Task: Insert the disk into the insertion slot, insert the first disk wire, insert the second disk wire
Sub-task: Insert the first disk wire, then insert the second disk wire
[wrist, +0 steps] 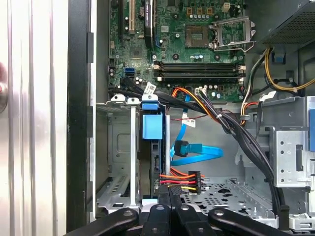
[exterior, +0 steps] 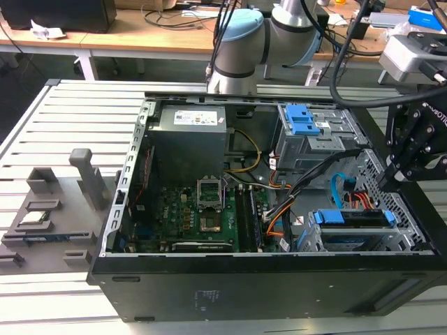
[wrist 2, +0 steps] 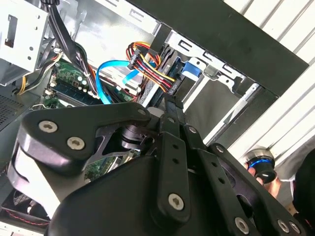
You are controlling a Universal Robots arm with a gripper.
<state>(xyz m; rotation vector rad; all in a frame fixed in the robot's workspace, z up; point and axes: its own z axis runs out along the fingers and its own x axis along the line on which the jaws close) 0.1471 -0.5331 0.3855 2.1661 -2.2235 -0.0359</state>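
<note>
The disk (exterior: 349, 218) sits in its blue carrier inside the insertion slot (exterior: 392, 241), a silver cage at the case's corner on the exterior view's right. In the first wrist view the disk's blue tab (wrist: 151, 125) lies between the slot's rails (wrist: 120, 147). A blue disk wire (wrist: 197, 155) ends in a loose plug beside the disk. A second disk wire, a red, orange, yellow and black bundle with a black plug (wrist: 189, 179), lies right at my gripper (wrist: 167, 192). My gripper (exterior: 387, 178) is shut and hangs over the slot, its fingertips (wrist 2: 170, 101) short of that bundle (wrist 2: 147, 61).
A taller grey cage with blue latch (exterior: 300, 122) stands behind the slot. The power supply (exterior: 188, 139) and motherboard (exterior: 195, 209) take up the case's other side. Black cable bundles (wrist: 246, 142) cross near the slot. A person's hand (wrist 2: 270, 182) is outside the case wall. Grey fixtures (exterior: 49, 209) lie on the table.
</note>
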